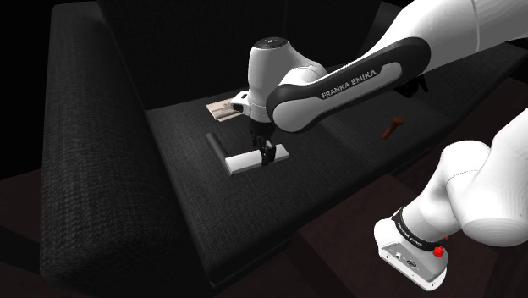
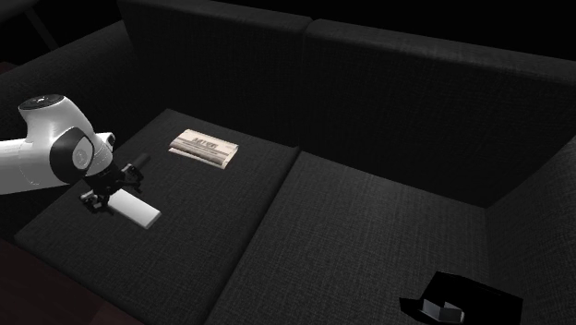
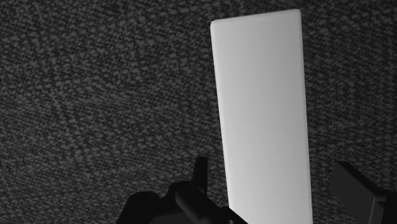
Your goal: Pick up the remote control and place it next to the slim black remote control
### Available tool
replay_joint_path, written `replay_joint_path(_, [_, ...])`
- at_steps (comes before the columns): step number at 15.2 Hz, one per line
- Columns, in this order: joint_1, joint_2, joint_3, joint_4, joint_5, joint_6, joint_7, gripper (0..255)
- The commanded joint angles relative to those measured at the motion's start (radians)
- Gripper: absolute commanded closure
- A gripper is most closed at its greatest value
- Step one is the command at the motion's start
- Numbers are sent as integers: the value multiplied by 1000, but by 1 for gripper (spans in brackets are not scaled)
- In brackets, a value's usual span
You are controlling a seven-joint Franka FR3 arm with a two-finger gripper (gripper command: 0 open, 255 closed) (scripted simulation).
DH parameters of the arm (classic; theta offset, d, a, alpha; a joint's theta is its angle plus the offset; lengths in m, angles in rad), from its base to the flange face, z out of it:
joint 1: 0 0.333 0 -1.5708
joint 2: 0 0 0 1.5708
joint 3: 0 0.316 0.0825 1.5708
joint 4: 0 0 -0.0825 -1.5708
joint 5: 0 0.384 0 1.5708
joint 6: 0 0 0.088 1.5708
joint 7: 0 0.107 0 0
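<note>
Two black fingers (image 3: 356, 191) of the gripper (image 1: 266, 154) stand apart on either side of the white remote control (image 1: 244, 162), and we see a gap between it and one of them. We find that remote lying flat on the dark sofa cushion (image 1: 203, 203), one end just beside the slim black remote control (image 1: 217, 144). A pale booklet (image 1: 222, 107) lies farther back on the same cushion.

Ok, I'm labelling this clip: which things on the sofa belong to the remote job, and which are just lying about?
Job:
gripper, open, astride the white remote control
slim black remote control beside it

Lying about:
printed booklet
small brown object
black boxy object
</note>
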Motion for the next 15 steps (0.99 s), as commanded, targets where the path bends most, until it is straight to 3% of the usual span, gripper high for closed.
replay_joint_path(1, [0, 0, 0, 0, 0, 0, 0, 0])
replay_joint_path(4, [0, 0, 0, 0, 0, 0, 0, 0])
replay_joint_path(8, [-1, -65, -1, 62, -2, -127, 2, 0])
replay_joint_path(15, [-1, -65, -1, 62, -2, -127, 2, 0])
